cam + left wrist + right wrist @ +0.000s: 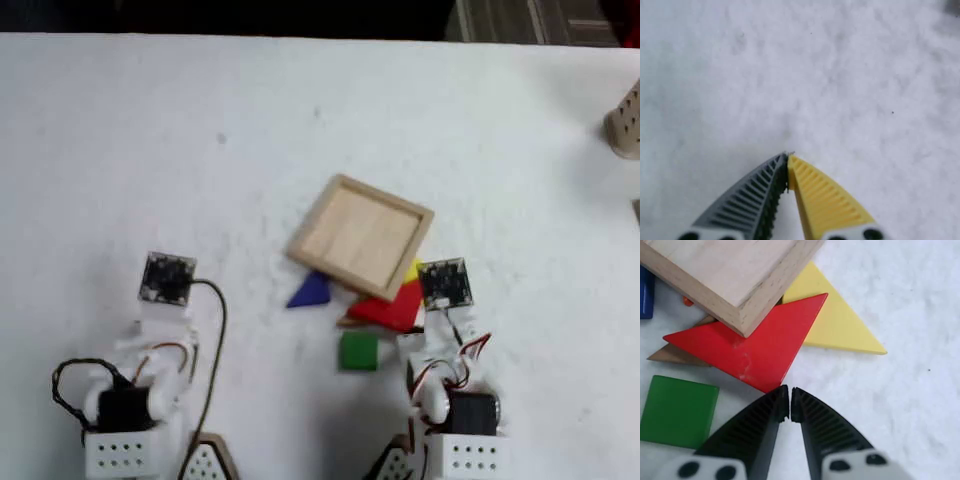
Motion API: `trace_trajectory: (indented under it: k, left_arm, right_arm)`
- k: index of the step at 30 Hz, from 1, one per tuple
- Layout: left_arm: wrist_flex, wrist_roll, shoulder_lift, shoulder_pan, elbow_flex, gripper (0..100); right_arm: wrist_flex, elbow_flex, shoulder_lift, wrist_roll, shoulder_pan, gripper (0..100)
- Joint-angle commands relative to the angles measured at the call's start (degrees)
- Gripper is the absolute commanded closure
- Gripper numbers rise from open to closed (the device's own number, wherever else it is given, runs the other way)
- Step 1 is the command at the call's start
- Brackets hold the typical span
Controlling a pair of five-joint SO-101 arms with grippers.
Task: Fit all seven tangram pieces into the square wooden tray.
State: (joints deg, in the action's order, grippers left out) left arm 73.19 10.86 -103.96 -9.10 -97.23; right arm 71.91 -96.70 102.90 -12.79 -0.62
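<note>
Where tray (695, 290) overhangs, brown piece (668, 354) peeks out.

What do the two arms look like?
Both are white, each with a black square wrist board. The left arm has one grey and one yellow ribbed jaw and a looping black cable; the right arm has black ribbed jaws and red-and-white wires.

White table (200, 120) with green square (358, 351), blue triangle (311, 291), red piece (392, 308), yellow triangle (412, 270), brown piece (667, 355) partly under wooden tray (385, 196)
</note>
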Motion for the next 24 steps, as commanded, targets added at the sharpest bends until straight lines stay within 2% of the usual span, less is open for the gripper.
trace_trajectory:
  k: [1,24]
  left_arm:
    - [0.35,0.26,-0.66,0.48,0.26,98]
    - [0.53,0.26,-0.66,0.92,0.26,98]
  right_arm:
    - [0.4,-0.18,0.31,-0.09,-0.31,98.1]
    - [0.4,-0.18,0.31,0.18,-0.48,98.1]
